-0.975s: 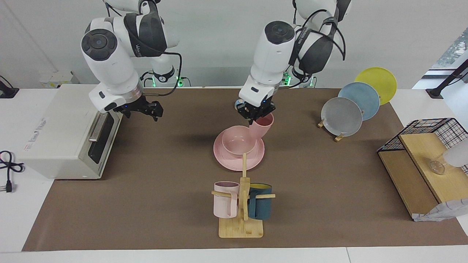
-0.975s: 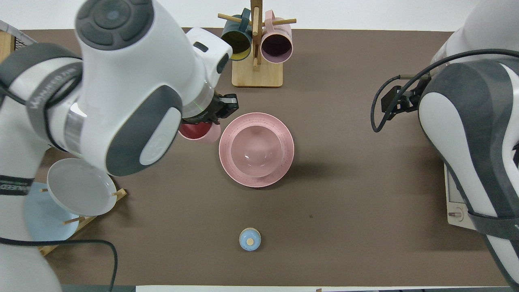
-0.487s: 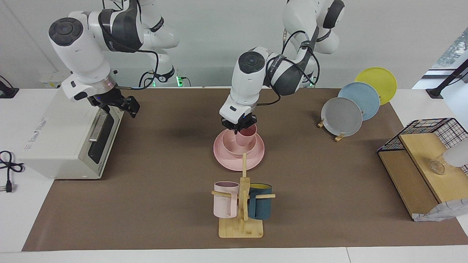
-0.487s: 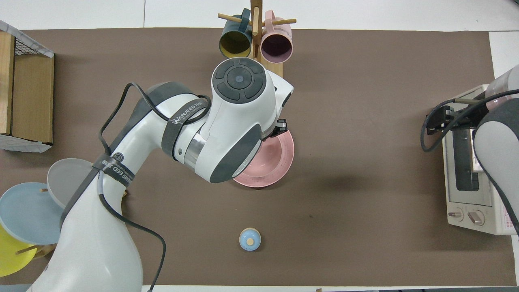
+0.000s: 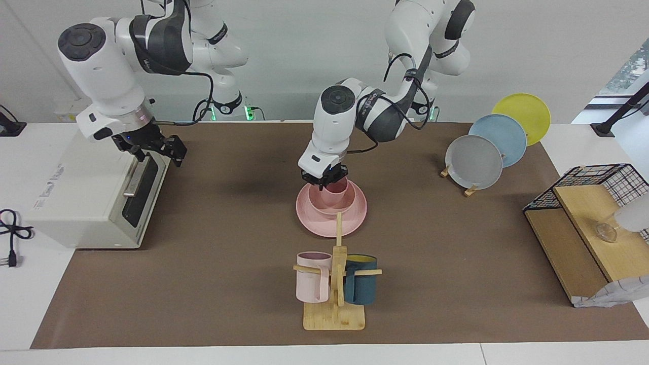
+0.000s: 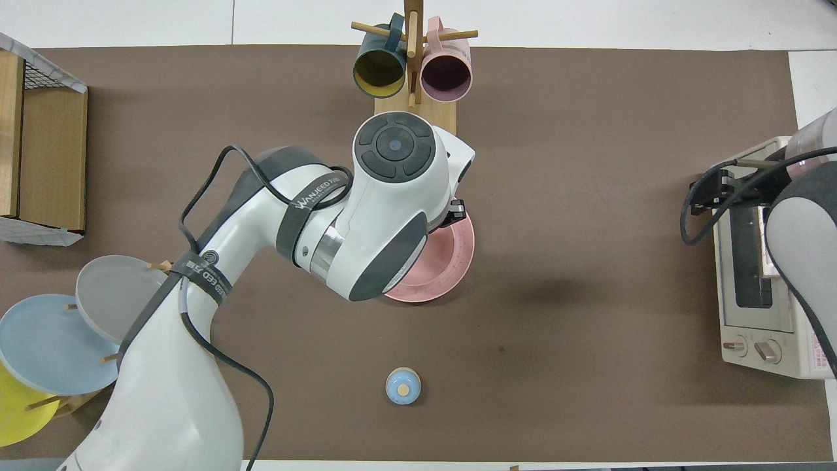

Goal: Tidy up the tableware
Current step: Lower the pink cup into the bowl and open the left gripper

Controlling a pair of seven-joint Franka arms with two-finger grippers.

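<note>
The left pincer (image 5: 324,183), clamped on the salmon cup (image 5: 335,191), has carried it down from beside the plate (image 5: 355,218) into the bowl (image 5: 345,207) directly beneath; stacking looks nearly finished (release pending). The right pincer (image 5: 161,148) waits open above the toaster oven (image 5: 86,192).

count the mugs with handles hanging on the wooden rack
2. The pale pink mug hangs on the rack's peg toward the right arm's end of the table; the dark teal mug hangs on the peg toward the left arm's end. None looks hidden.
</note>
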